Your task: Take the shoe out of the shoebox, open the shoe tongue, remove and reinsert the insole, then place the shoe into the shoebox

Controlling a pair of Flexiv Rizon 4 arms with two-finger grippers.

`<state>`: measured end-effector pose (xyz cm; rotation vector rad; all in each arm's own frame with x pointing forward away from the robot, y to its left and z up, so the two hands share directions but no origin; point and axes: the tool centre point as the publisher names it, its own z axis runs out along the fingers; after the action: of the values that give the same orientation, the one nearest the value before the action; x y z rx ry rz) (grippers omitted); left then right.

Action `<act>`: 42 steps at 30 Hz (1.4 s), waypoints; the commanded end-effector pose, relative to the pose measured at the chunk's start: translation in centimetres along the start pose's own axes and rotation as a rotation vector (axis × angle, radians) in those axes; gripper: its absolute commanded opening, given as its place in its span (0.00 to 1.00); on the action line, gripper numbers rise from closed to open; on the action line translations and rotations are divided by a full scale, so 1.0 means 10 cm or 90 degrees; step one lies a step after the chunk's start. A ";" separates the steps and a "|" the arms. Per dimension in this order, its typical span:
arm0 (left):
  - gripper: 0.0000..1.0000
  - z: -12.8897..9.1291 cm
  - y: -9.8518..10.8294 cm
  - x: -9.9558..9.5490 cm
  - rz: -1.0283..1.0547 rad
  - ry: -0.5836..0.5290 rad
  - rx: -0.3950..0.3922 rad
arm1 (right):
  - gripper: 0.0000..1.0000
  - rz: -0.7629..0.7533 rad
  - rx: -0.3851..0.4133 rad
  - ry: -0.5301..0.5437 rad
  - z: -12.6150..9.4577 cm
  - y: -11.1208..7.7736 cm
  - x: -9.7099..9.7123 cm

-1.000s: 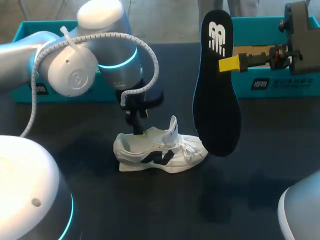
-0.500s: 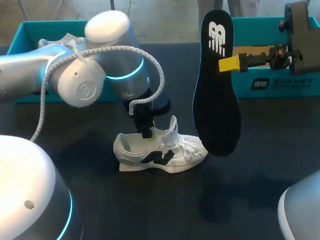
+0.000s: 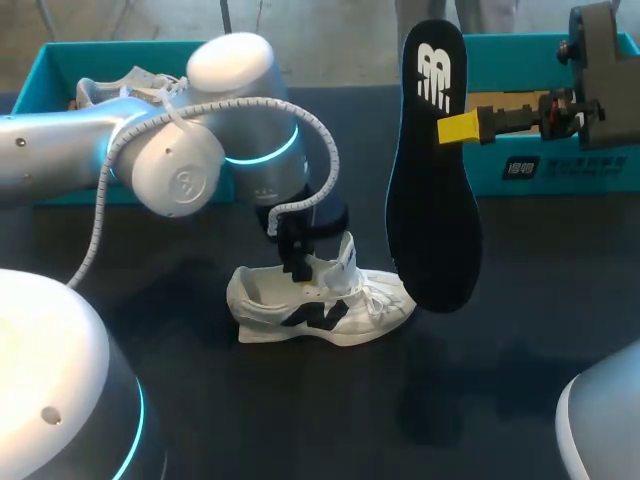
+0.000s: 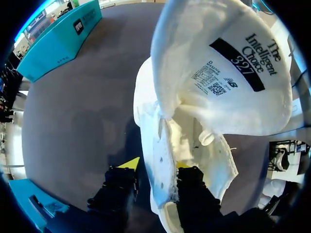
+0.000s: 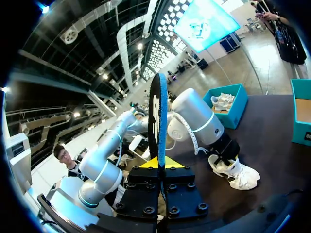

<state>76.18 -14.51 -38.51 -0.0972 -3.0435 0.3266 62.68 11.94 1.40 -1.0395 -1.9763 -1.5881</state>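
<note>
Head view: the dark bench [image 3: 520,330] is carrying a teal shoebox [image 3: 560,170] at its far right. The right hand [image 3: 460,127] is gripping the black insole [image 3: 432,200], holding it upright above the bench. The white sneaker [image 3: 320,305] is standing on the bench outside the shoebox, tongue raised. The left hand [image 4: 155,165] is straddling its side wall, closing, with the outer finger [image 4: 130,164] standing just clear.

Even light comes from overhead; my dark matte desk [image 3: 520,330] carries only soft, faint shadows beside the white fabric sneaker [image 3: 320,305]. Both wrist views bend hard toward their rims. Near my left lens the sneaker's pale tongue [image 4: 194,39] glares against the dim desk.
</note>
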 end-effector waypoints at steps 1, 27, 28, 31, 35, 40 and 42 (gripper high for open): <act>0.21 0.04 0.01 0.02 0.000 0.003 0.003 | 0.00 0.001 0.003 0.000 0.03 0.03 -0.01; 0.00 -0.48 0.09 0.14 0.333 0.213 0.022 | 0.00 0.001 0.003 0.000 0.03 0.03 -0.01; 0.00 -0.48 0.09 0.13 0.351 0.210 0.015 | 0.00 0.001 0.003 0.000 0.03 0.03 -0.01; 0.00 -0.49 0.09 0.09 0.419 0.202 -0.002 | 0.00 0.001 0.003 0.000 0.03 0.03 -0.01; 0.00 -0.52 0.05 0.10 0.550 0.201 -0.007 | 0.00 0.001 0.003 0.000 0.03 0.03 -0.01; 0.00 -0.56 -0.02 0.06 0.619 0.197 -0.021 | 0.00 0.001 0.003 0.000 0.03 0.03 -0.01; 0.00 -0.57 -0.05 0.04 0.650 0.193 -0.038 | 0.00 0.001 0.003 0.000 0.03 0.03 -0.01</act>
<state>76.14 -13.24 -33.39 -1.4511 -2.4842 0.2892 62.68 11.94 1.40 -1.0395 -1.9763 -1.5881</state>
